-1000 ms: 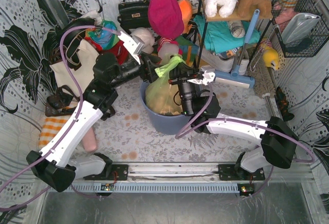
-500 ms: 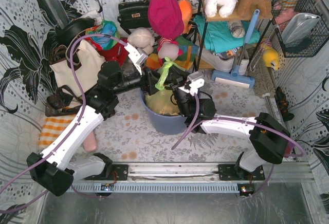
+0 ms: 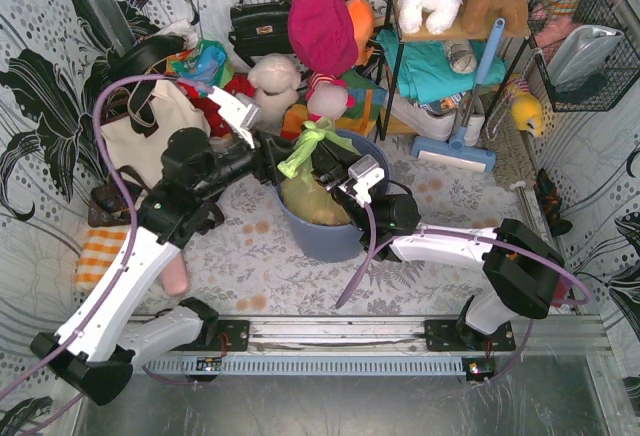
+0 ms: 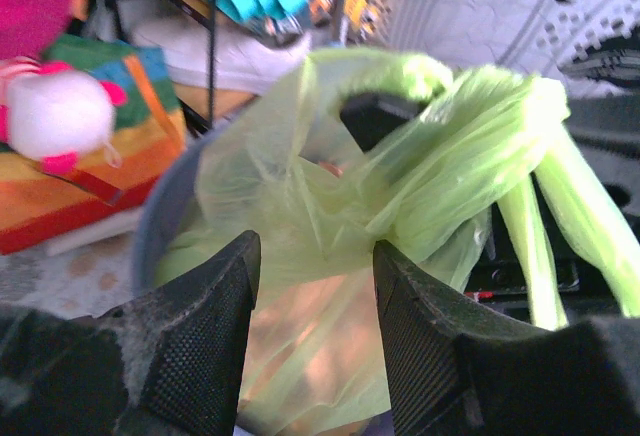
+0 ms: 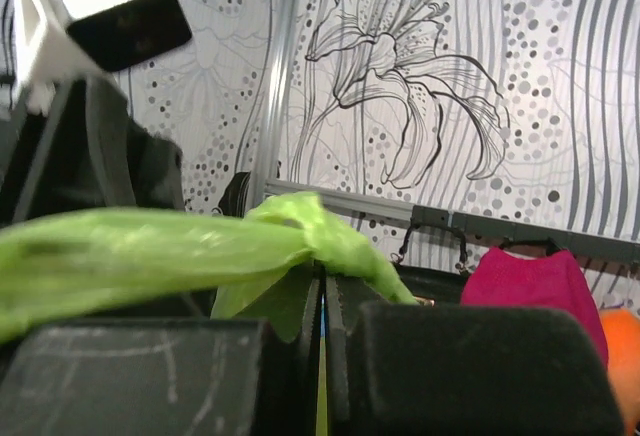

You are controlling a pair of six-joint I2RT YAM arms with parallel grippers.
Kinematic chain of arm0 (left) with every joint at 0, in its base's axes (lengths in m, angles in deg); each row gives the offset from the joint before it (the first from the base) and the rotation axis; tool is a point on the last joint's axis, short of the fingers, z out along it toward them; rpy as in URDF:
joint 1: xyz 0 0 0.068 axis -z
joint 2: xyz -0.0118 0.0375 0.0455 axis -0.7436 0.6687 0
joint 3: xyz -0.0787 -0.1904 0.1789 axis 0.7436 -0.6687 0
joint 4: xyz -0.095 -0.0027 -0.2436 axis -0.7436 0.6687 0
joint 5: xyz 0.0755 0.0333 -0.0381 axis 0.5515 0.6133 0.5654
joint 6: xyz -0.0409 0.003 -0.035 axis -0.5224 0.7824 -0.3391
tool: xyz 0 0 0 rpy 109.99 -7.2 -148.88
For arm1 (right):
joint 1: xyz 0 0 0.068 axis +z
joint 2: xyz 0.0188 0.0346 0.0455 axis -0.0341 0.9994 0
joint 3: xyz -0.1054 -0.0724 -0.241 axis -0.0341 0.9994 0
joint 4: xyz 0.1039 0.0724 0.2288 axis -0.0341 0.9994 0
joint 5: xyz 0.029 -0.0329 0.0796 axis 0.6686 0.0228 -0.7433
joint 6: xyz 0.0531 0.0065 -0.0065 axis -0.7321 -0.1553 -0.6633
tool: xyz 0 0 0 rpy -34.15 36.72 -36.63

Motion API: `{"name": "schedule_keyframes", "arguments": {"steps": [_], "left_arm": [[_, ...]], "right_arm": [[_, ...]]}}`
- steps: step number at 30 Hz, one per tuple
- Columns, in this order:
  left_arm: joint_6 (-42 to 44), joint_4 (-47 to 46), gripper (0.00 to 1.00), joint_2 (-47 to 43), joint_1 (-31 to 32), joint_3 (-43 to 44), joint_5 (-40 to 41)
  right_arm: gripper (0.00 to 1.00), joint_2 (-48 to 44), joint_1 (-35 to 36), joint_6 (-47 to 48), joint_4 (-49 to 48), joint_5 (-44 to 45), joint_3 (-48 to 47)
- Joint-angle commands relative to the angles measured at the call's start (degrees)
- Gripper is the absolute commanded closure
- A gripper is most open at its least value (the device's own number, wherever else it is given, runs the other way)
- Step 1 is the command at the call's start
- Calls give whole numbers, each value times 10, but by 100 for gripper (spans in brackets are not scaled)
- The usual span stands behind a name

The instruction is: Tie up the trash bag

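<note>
- Sitting mid-bench (image 3: 250, 256), the blue-grey round plastic bin (image 3: 318, 241) holds the thin translucent lime-green trash bag (image 3: 305, 196), whose mouth is gathered above the rim.
- Knotting looks under way: the bag's twisted top crosses over itself but seems loose. Next, I'd judge, comes pulling it snug.
- Left tool (image 4: 315, 251) is spread wide, with bag film ahead of it and nothing gripped.
- Right tool (image 5: 322, 291) is clenched on a thin strand of the bag. Its wrist view shows this; the overhead view also shows the tool at the bag's gathered top.

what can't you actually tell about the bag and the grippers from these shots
- top external: lower half of the trash bag, hidden inside the bin
- left wrist: whether its twisted top is really knotted, too blurred
- right wrist: how much film the right gripper pinches, hidden in its shut grip
</note>
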Motion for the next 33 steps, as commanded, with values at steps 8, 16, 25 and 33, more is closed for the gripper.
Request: {"name": "schedule_keyframes", "arguments": {"steps": [8, 16, 25, 33], "left_arm": [[-57, -25, 39, -53, -1, 74, 171], [-134, -63, 36, 16, -1, 119, 114], [-135, -12, 34, 36, -1, 119, 21], [-174, -18, 34, 13, -1, 57, -72]], "right_arm": [[100, 0, 4, 45, -68, -65, -4], [100, 1, 4, 50, -68, -61, -5], [100, 18, 4, 99, -68, -39, -34], [100, 31, 4, 139, -68, -45, -61]]}}
